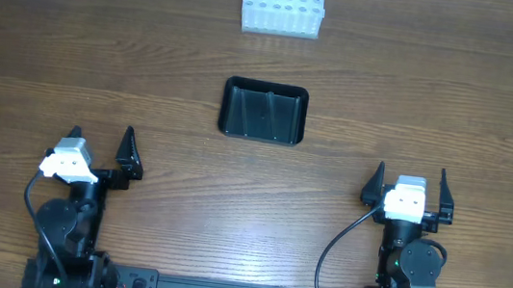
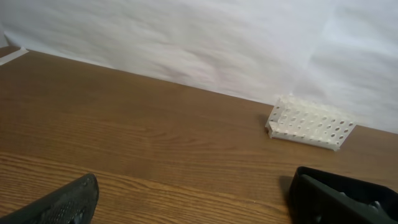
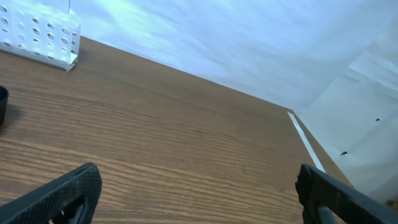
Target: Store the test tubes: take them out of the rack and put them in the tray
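Observation:
The white test tube rack [image 1: 282, 13] stands at the far middle of the wooden table; I cannot make out single tubes in it. The black tray [image 1: 263, 112] lies nearer, below the rack, with nothing in it that I can see. My left gripper [image 1: 101, 144] is open near the front left, well short of the tray. My right gripper [image 1: 410, 179] is open near the front right. The left wrist view has the rack [image 2: 310, 122] far off, beyond the open left gripper [image 2: 193, 190]. In the right wrist view, the rack [image 3: 38, 34] and a corner of the tray [image 3: 2, 104] lie beyond the open right gripper [image 3: 198, 180].
A white wall [image 2: 186, 37] backs the table's far edge. A strip of white tape [image 3: 305, 140] runs along the table [image 1: 103, 49] on the right side. Both arm bases stand at the front edge.

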`<act>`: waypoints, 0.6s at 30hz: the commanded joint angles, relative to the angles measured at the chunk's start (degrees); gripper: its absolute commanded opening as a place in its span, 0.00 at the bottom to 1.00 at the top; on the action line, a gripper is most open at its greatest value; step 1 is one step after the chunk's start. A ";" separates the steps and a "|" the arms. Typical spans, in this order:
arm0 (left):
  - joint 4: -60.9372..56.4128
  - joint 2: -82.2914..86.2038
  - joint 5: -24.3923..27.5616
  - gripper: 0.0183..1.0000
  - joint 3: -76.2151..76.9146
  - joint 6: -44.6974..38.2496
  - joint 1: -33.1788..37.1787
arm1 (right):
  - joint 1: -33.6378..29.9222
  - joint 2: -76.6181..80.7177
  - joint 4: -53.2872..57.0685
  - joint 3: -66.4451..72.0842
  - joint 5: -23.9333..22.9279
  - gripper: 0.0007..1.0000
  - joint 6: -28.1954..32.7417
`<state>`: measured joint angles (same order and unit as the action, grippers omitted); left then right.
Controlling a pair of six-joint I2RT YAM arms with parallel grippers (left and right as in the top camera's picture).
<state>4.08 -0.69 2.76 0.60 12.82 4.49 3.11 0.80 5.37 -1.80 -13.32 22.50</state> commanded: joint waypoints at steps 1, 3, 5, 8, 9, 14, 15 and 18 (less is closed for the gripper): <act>0.26 0.31 -0.26 1.00 -0.26 -0.85 0.28 | -0.96 -0.52 0.31 0.48 5.07 0.99 -3.41; 0.26 0.31 -0.26 1.00 -0.26 -0.85 0.28 | -1.95 -0.52 0.85 0.48 9.40 0.99 -9.75; 0.26 0.31 -0.26 1.00 -0.26 -0.85 0.28 | -3.26 -0.52 1.14 0.48 12.94 0.99 -18.32; 0.26 0.31 -0.26 1.00 -0.26 -0.85 0.28 | -4.48 -0.52 1.11 0.48 13.92 0.99 -22.67; 0.26 0.31 -0.26 1.00 -0.26 -0.85 0.28 | -4.63 -0.52 1.11 0.48 13.64 0.99 -22.67; 0.26 0.31 -0.26 1.00 -0.26 -0.85 0.28 | -4.63 -0.52 1.11 0.48 13.05 0.99 -22.67; 0.26 0.31 -0.26 1.00 -0.26 -0.85 0.28 | -4.63 -0.52 1.11 0.48 13.05 0.99 -22.67; 0.26 0.31 -0.26 1.00 -0.26 -0.85 0.28 | -4.57 -0.52 1.09 0.48 13.07 0.99 -22.69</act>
<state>4.08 -0.69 2.76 0.60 12.82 4.49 -1.10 0.80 6.44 -1.80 -1.32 1.21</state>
